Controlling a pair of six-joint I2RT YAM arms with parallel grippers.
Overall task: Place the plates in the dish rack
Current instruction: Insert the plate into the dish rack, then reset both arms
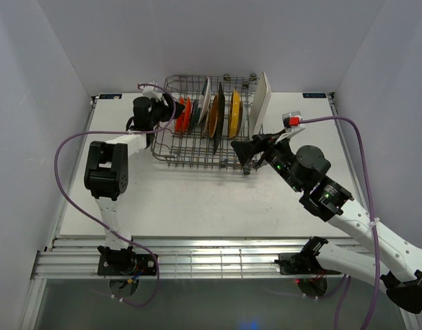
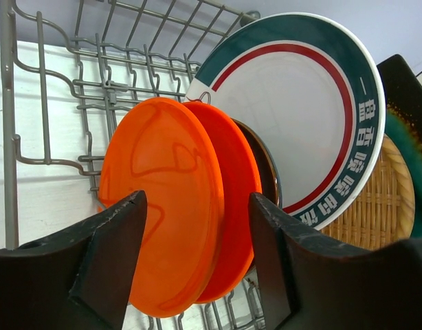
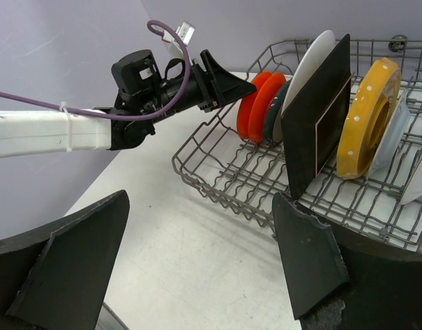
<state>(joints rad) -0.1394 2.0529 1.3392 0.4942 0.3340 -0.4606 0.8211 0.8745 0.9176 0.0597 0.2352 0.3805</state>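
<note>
The grey wire dish rack (image 1: pixel 190 148) holds several plates on edge: two orange rounds (image 1: pixel 183 113), a white round with teal rim (image 1: pixel 205 97), a wood-tone round (image 1: pixel 212 122), a dark square (image 1: pixel 219 117), a yellow dotted round (image 1: pixel 234 113) and a white rectangle (image 1: pixel 260 102). My left gripper (image 1: pixel 171 110) is open at the rack's left end. In the left wrist view the gripper (image 2: pixel 197 254) frames the orange plates (image 2: pixel 163 206) without touching them. My right gripper (image 1: pixel 241 157) is open and empty at the rack's near right corner, over bare table in the right wrist view (image 3: pixel 190 261).
The right wrist view shows the left arm (image 3: pixel 149 89) reaching over the rack's left rim (image 3: pixel 197 175), and a pale blue plate (image 3: pixel 398 130) behind the yellow one (image 3: pixel 365 120). White walls close in at the left, the back and the right.
</note>
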